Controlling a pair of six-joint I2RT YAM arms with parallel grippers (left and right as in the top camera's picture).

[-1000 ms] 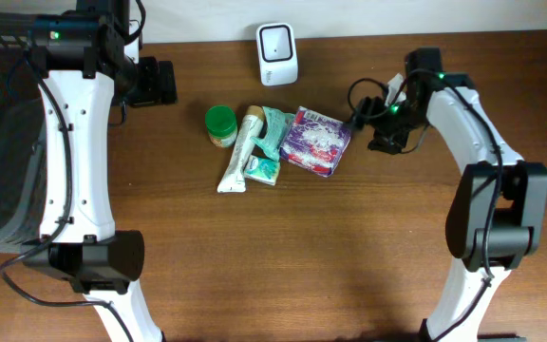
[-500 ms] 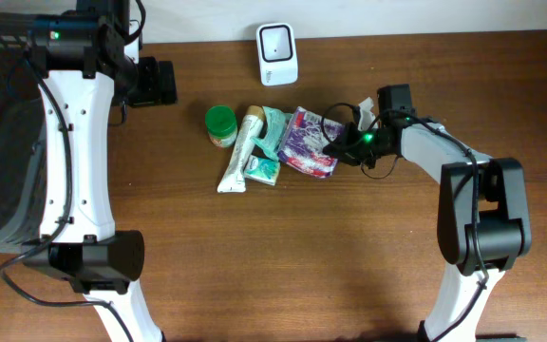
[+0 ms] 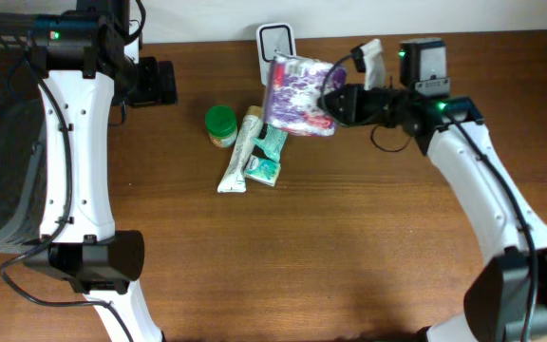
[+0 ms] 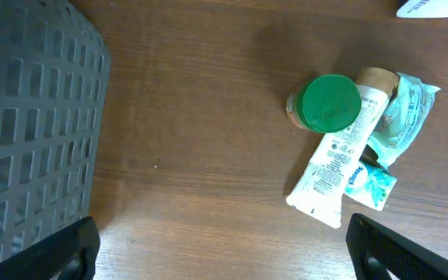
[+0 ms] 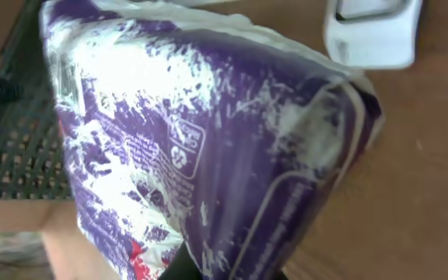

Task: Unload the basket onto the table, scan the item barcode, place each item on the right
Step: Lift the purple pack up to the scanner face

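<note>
Since a second ago, your right gripper (image 3: 338,103) has shut on the purple packet (image 3: 297,95) and lifted it off the table (image 3: 349,237), so the packet no longer lies beside the pile. It now hangs in the air just beyond the right fingertips, pinched by its near edge and tilted. From overhead, the packet's far top corner overlaps the white scanner (image 3: 275,40); you cannot tell whether the two touch. In the right wrist view the packet fills nearly all the space ahead of the fingers, with white print on purple facing the camera. The print is too blurred to show whether a barcode is on this face. The scanner shows past the packet's far upper corner.

Your left gripper (image 3: 164,84) has not moved. Its jaws stand wide apart and hold nothing. In the left wrist view its two dark fingertips sit at the bottom corners. Ahead of them and nearer the right-hand finger lie a jar with a green lid (image 4: 329,103), a white tube (image 4: 339,159) touching the jar, and a teal wrapper (image 4: 404,117) against the tube's far side. A grey basket (image 4: 29,132) stands ahead of the other finger.
</note>
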